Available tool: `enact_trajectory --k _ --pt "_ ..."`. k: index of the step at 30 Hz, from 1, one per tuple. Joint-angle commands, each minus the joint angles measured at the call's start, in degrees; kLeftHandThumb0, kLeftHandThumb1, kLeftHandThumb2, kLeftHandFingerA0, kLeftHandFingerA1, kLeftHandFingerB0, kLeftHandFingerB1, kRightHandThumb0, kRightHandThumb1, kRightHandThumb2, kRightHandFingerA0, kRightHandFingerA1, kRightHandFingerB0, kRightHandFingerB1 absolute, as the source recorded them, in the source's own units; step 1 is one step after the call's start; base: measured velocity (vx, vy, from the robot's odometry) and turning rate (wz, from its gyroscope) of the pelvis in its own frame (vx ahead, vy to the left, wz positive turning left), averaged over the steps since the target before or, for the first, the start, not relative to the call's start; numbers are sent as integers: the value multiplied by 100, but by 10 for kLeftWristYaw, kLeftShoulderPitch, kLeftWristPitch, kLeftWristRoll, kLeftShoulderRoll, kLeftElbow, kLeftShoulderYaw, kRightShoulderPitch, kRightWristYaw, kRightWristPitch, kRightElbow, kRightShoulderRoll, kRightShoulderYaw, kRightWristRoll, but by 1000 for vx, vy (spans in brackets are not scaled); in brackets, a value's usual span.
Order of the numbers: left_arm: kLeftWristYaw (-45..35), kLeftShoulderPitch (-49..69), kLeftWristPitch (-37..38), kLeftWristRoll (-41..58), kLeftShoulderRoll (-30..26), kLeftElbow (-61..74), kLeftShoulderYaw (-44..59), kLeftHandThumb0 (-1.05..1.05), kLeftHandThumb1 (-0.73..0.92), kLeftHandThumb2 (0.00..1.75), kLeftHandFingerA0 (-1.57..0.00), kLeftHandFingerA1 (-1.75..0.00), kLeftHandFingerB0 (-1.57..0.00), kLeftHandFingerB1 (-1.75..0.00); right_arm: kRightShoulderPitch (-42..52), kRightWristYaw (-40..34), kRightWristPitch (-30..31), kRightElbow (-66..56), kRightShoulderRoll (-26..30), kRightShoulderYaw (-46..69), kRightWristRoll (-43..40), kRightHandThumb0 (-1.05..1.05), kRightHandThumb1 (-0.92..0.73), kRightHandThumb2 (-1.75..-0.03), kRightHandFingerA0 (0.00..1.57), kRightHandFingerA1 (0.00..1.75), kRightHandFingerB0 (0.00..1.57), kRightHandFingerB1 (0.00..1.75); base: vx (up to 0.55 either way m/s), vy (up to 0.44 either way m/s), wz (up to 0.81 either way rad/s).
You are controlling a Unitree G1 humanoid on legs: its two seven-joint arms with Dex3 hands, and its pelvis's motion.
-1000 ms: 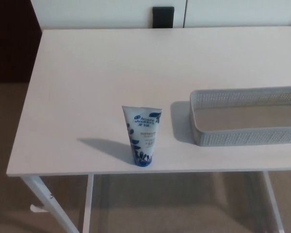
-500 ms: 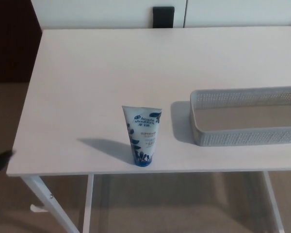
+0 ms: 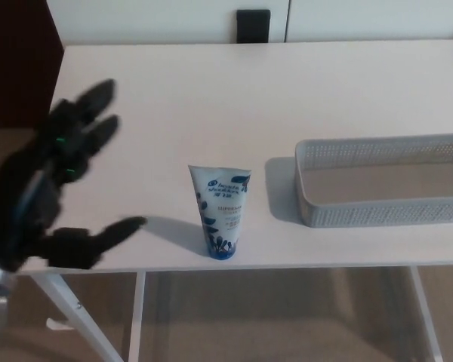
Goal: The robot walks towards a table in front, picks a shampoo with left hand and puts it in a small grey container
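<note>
Head view shows a white table [image 3: 211, 98] filling most of the picture. On its right side lies a grey perforated container [image 3: 377, 215], holding nothing. At the left edge the left hand [image 3: 53, 188] hovers with thumb and fingers spread apart, gripping nothing. Near the front edge, between hand and container and touching neither, the shampoo [image 3: 221, 211] stands upright on its blue cap.

One head camera looks down across the table [image 3: 211, 90] from its near edge. The left hand [image 3: 51, 185] looms close beneath, tabletop spreading beyond its fingers [image 3: 100, 130].
</note>
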State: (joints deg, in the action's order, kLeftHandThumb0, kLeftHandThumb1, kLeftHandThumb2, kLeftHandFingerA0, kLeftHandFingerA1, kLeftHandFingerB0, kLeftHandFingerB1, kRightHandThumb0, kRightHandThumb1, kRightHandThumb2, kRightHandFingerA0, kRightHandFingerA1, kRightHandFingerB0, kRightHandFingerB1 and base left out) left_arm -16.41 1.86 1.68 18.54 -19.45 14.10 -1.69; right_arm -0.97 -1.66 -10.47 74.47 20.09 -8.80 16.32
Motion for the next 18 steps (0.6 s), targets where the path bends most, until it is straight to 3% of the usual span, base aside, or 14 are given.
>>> enact_trajectory --k 1,9,10,11,12,13,14,15,18 --pt "-7 -5 -86 -7 18 -27 -36 -53 34 74 -1 -24 -2 -20 11 12 2 -18 12 -4 4 -31 -73 -62 68 56 54 44 0 0 0" --pt "-6 -6 -94 -29 38 -28 -65 -54 34 73 -3 -27 -3 -19 6 6 1 0 10 -3 8 -31 -73 -60 68 50 55 42 0 0 0" --pt "-8 -7 -97 -29 40 -27 -67 -51 45 53 -4 -27 0 -22 7 7 0 -2 11 -4 8 -33 -73 -61 68 50 54 42 0 0 0" --pt "-10 -8 -101 -28 42 -27 -70 -51 45 53 -4 -27 0 -22 8 9 -2 -4 11 -4 8 -33 -73 -61 68 50 54 42 0 0 0" --pt "-9 -17 -104 -34 47 -31 -76 -54 34 74 -2 -26 -2 -20 5 11 -4 -4 14 -3 7 -32 -74 -61 68 51 54 43 0 0 0" --pt "-8 -16 -103 -37 49 -31 -79 -54 34 74 -3 -27 -3 -21 6 10 -4 -4 12 -3 7 -34 -73 -61 69 51 54 42 0 0 0" --pt "-8 -15 -103 -38 53 -32 -82 -54 43 54 -5 -26 -2 -22 7 9 -3 -8 12 -4 8 -34 -73 -62 69 54 55 43 0 0 0" --pt "-6 -14 -104 -42 59 -34 -88 -56 35 74 -3 -25 -4 -19 10 9 -1 -14 13 -6 9 -33 -73 -62 69 54 55 43 0 0 0" --pt "1 -22 -110 -51 69 -43 -92 -56 35 75 -2 -25 -2 -18 9 7 3 -13 12 -4 8 -31 -73 -61 70 53 54 43 0 0 0"
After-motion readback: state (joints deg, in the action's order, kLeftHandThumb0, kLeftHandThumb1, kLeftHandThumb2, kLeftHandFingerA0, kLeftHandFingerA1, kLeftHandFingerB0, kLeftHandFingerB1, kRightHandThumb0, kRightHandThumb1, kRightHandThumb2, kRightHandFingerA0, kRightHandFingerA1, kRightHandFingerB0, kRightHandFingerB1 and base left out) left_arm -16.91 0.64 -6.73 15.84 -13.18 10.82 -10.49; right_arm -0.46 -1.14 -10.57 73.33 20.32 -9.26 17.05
